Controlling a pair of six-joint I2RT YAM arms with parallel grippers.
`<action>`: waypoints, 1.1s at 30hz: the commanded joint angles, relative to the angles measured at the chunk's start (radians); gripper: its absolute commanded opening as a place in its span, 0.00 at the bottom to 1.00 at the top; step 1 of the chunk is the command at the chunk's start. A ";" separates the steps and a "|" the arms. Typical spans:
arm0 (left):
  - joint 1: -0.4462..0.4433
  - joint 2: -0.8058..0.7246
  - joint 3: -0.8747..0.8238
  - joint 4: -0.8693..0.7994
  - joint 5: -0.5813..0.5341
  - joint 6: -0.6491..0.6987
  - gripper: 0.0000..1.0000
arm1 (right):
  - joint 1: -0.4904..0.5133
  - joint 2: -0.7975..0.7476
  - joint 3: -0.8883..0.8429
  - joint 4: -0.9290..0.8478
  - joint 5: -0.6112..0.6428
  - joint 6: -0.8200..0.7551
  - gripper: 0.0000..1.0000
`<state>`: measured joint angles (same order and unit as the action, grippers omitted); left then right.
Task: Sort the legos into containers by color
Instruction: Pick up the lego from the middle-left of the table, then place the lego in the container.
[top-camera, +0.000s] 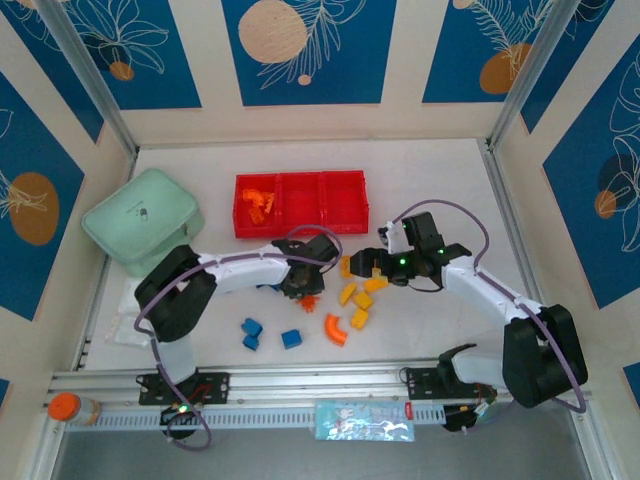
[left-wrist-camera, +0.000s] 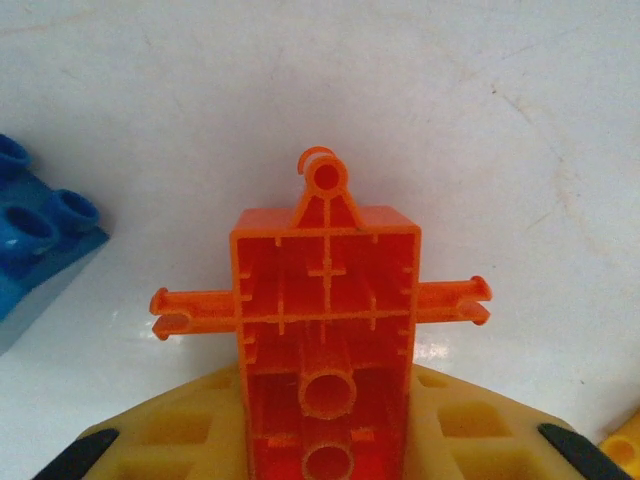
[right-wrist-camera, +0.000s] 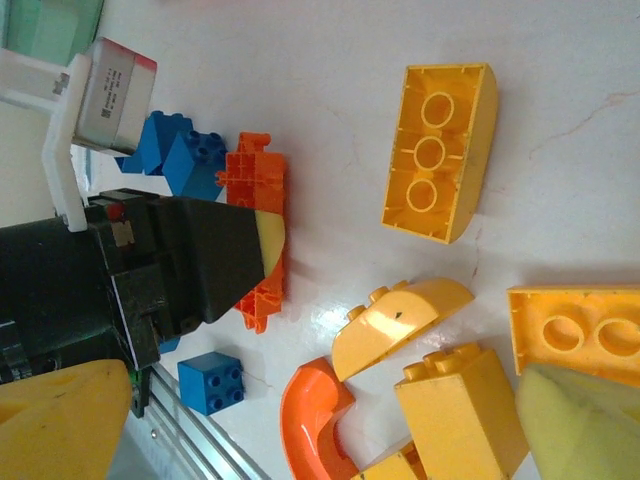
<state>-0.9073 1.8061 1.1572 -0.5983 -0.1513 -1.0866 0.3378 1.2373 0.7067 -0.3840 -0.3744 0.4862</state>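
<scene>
Red tray (top-camera: 300, 203), 12 o'clock: orange legos (top-camera: 258, 205) in left compartment. Yellow legos (top-camera: 360, 300), blue legos (top-camera: 291, 339), orange arch (top-camera: 336, 329), orange axle lego (left-wrist-camera: 325, 330): 6 o'clock.

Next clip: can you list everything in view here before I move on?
tray: one, red, three compartments, far centre
sorted legos: several, orange, tray's left compartment
pile of legos: about five, yellow, centre right
scattered legos: at least three, blue, near centre
arch: one, orange, beside the yellow pile
held brick: one, orange, between the left jaws
case: one, mint green, far left
left gripper: jaws shut on the held brick
right gripper: jaws open, at the yellow pile
</scene>
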 joint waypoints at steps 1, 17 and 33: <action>0.013 -0.096 0.064 -0.093 -0.076 0.081 0.28 | -0.005 -0.030 0.055 -0.046 -0.030 -0.008 0.99; 0.353 -0.061 0.429 -0.222 -0.159 0.580 0.29 | 0.059 0.050 0.190 0.060 0.018 0.095 0.99; 0.533 0.346 0.744 -0.253 -0.129 0.674 0.47 | 0.066 0.109 0.236 0.053 0.038 0.095 0.99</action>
<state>-0.3828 2.1517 1.8420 -0.8116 -0.2806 -0.4370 0.4000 1.3399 0.9062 -0.3149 -0.3363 0.5777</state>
